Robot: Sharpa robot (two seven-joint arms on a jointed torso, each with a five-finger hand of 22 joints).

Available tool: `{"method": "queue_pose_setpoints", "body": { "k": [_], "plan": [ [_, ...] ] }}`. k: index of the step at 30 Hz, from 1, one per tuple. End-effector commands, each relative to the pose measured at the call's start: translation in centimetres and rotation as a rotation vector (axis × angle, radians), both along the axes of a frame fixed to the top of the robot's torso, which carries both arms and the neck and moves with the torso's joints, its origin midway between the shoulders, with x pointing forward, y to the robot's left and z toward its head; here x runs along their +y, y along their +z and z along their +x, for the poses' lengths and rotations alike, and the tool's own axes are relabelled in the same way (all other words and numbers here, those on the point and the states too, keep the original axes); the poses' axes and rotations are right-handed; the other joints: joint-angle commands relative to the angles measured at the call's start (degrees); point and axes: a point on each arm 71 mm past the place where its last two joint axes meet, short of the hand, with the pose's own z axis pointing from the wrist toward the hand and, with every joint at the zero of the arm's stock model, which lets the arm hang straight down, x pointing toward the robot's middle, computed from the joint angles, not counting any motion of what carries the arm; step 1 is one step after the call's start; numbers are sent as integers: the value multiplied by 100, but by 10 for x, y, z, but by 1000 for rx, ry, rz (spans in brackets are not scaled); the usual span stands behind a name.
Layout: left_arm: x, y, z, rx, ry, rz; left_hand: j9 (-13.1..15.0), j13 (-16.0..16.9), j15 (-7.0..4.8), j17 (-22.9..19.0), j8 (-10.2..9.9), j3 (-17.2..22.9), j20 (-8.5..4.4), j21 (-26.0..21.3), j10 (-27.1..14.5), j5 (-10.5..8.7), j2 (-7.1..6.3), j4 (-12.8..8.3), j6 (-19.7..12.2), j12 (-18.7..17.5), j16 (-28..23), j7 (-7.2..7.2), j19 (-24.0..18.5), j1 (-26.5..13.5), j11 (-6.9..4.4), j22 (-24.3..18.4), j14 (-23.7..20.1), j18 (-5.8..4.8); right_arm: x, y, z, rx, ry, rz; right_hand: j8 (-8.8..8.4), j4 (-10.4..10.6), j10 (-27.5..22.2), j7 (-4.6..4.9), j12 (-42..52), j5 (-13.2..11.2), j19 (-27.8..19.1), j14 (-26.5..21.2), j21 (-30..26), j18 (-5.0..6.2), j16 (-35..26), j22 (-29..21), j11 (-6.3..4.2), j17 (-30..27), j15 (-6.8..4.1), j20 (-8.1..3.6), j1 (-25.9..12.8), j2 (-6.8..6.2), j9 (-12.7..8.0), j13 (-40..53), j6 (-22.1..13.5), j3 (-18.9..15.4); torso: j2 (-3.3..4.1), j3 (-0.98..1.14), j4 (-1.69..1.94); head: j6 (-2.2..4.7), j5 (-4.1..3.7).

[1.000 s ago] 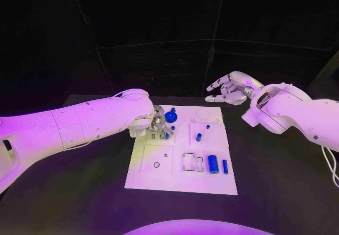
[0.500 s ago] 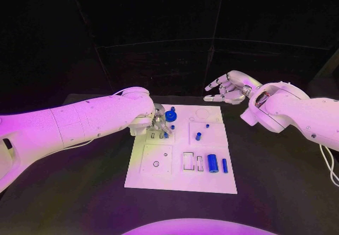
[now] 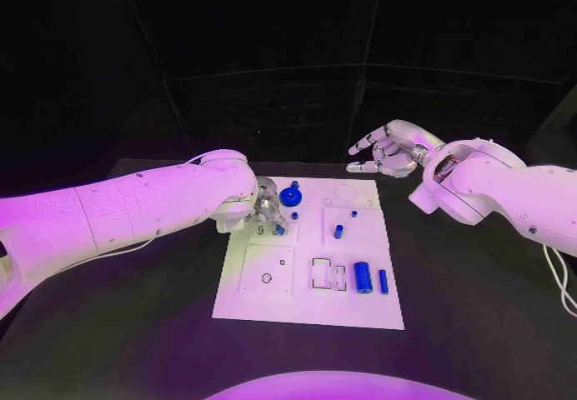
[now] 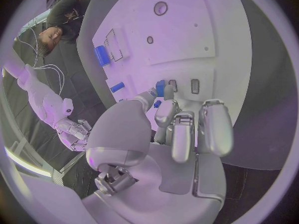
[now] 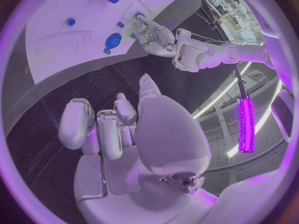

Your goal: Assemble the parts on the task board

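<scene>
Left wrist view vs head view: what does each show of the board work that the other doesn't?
Left wrist view: the left robot hand from behind, fingertips down on the task board at a small blue part beside two small slots. Whether it grips the part is unclear.

Head view: the right robot hand raised beyond the board's far edge, holding nothing, fingers apart, and the round blue knob at the board's far end.

Both: the white board, the left robot hand at its far left section, and the large blue cylinder lying on the board.
</scene>
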Motion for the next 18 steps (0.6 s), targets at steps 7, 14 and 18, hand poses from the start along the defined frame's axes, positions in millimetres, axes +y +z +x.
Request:
{"method": "queue_pose_setpoints", "body": {
  "k": [7,14,18],
  "plan": [
    [14,10,-2,-126,99,-143,176,52,0,1509,164,1590,11,6,113,74,-247,-996,-17,50,18,14,120,-358,-26,71,606,-62,0,1,0,1,6,-5,27,2,-25,1,-21,64,-49,404,-34,10,-40,-10,-25,699,-47,-7,-12,66,-11,-10,-21,-41,-1,4,10,-19,9],
    [26,10,-9,-176,142,-189,204,79,-4,1509,192,1684,5,40,141,84,-290,-1030,-11,80,18,9,137,-390,-35,117,606,-71,-1,1,1,1,4,-6,31,9,-23,1,-19,91,-48,404,-35,10,-42,-11,-24,697,-47,-8,-21,77,-14,-10,-26,-55,-8,6,14,-28,42],
    [29,6,-12,-195,146,-188,217,87,-7,1509,204,1726,2,47,151,94,-314,-1048,-10,89,18,8,142,-401,-38,128,606,-73,-1,1,1,0,3,-6,32,12,-24,2,-21,97,-46,405,-34,10,-41,-8,-24,699,-47,-8,-25,79,-15,-12,-27,-60,-8,2,21,-37,56]
  ]
}}
